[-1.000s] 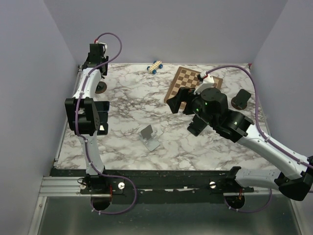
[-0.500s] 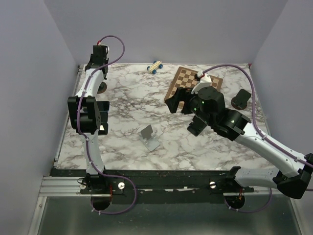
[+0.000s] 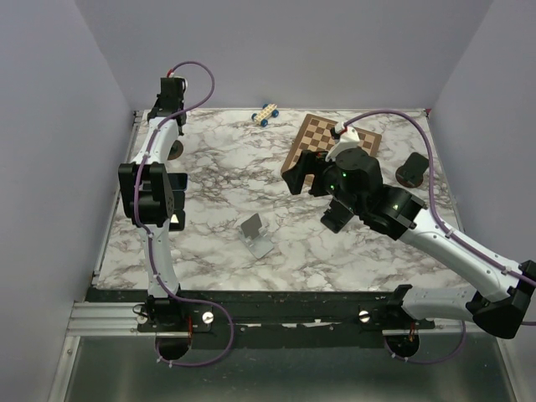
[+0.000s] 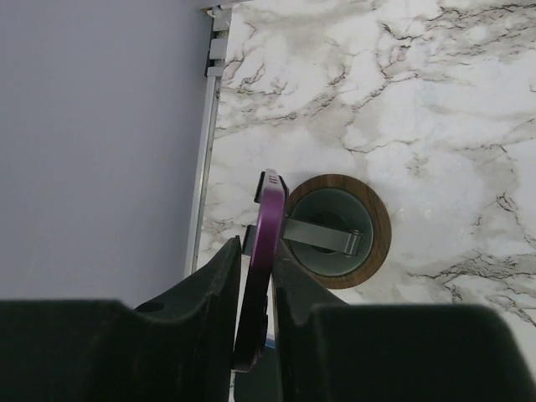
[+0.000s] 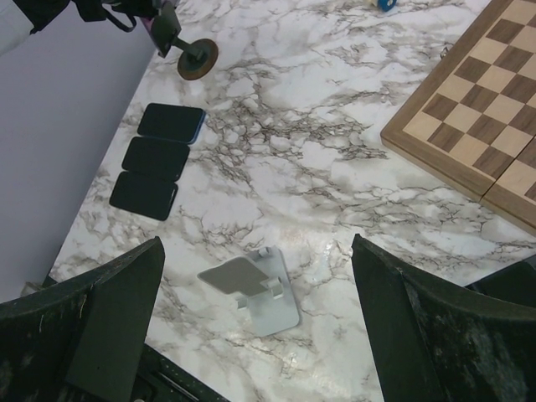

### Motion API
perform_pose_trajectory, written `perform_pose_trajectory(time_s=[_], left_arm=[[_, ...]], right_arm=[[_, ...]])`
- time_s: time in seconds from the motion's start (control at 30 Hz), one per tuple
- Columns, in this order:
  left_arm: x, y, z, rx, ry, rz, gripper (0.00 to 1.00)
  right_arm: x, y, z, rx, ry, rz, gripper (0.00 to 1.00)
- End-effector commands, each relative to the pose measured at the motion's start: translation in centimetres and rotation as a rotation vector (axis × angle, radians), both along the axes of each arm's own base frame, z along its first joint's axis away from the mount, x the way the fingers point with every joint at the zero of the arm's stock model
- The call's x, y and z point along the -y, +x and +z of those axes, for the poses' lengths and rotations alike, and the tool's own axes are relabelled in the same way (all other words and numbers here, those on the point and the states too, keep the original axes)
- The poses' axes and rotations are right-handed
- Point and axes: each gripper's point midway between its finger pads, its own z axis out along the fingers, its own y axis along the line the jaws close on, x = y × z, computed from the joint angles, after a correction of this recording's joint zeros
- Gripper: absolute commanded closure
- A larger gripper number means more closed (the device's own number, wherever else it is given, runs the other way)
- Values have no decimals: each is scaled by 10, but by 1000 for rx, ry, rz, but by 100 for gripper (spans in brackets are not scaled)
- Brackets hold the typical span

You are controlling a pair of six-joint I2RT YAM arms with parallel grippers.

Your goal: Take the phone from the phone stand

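Observation:
My left gripper (image 4: 256, 251) is shut on a purple phone (image 4: 270, 201), gripped edge-on between its fingers. The phone is held on a round wooden-based phone stand (image 4: 368, 260) at the table's far left corner. The stand's metal arm has the phone on it. In the top view the left gripper (image 3: 173, 124) hangs over that stand (image 3: 173, 152). In the right wrist view the stand (image 5: 199, 59) sits at the top left. My right gripper (image 5: 255, 243) is open and empty, high above a grey stand (image 5: 251, 289).
Three dark phones (image 5: 159, 157) lie in a row by the left edge. The grey stand (image 3: 255, 234) stands mid-table. A chessboard (image 3: 331, 142), a toy car (image 3: 266, 113) and another round stand (image 3: 413, 170) are at the back and right. The left wall is close.
The left wrist has shifted slightly, with the phone now in its jaws. The right arm has drifted a little to the left.

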Motion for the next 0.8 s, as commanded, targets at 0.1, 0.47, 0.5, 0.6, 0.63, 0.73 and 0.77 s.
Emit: perform_pose_trajectory(time_s=[0.1,0.47,0.5,0.6,0.63,0.73,0.77], left_arm=[[-4,8,15,39,19,18,80],[-18,-6,77,158,63,106,100],[-20,-10,87,179,67,122,100],[-24,-24,117,234,62,165,100],[-24,-30,127,254,56,176,100],[-4,-50,161,317,13,182,100],[-2,-59,169,323,-10,200,100]], right_arm=[[-3,1,6,0,0,18,0],[-5,-1,5,-12,10,27,0],[-5,-1,4,-13,12,25,0],[-4,-1,2,-12,15,24,0],[-4,-1,2,-9,18,22,0],[0,0,-4,-8,3,6,0],[1,1,-6,-7,-4,-4,0]])
